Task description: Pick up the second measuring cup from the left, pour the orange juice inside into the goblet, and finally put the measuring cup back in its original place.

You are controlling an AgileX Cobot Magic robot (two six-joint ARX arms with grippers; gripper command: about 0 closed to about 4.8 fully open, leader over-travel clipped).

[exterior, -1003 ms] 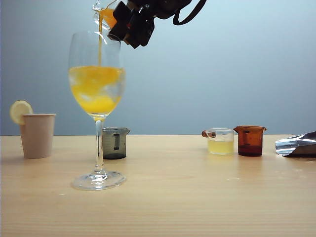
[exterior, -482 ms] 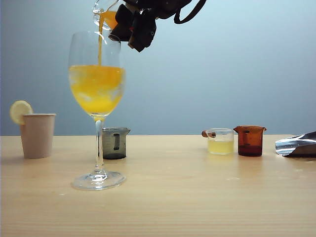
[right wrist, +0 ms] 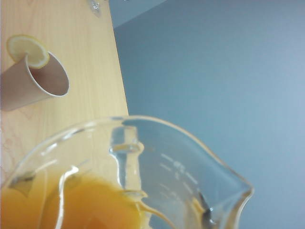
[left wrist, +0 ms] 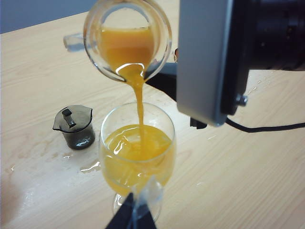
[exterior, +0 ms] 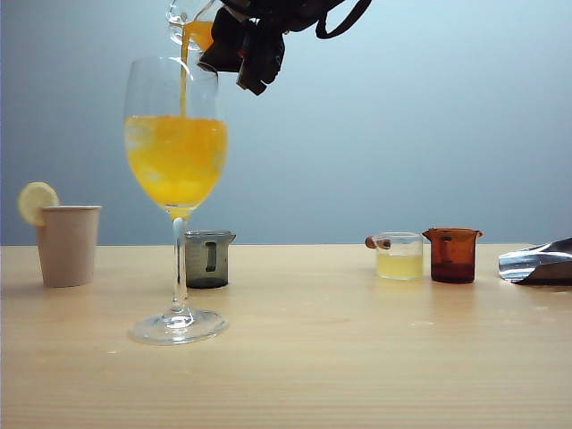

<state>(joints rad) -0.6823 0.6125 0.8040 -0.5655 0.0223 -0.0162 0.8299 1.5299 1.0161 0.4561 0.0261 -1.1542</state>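
Soft, even light with faint shadows on the table [exterior: 357, 357]. Wet glare at nine o'clock beside the glass [left wrist: 138, 152]. The close cup [right wrist: 143, 181] looks blurred and warped.

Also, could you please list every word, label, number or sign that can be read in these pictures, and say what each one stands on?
No text can be read anywhere.
Clear cup, held tilted by the right tool: faint raised marks on its wall in the right wrist view, too blurred to read.
Goblet, grey cup, paper cup, yellow cup, brown cup: no print visible.
Left tool, by the goblet's stem: no label visible.
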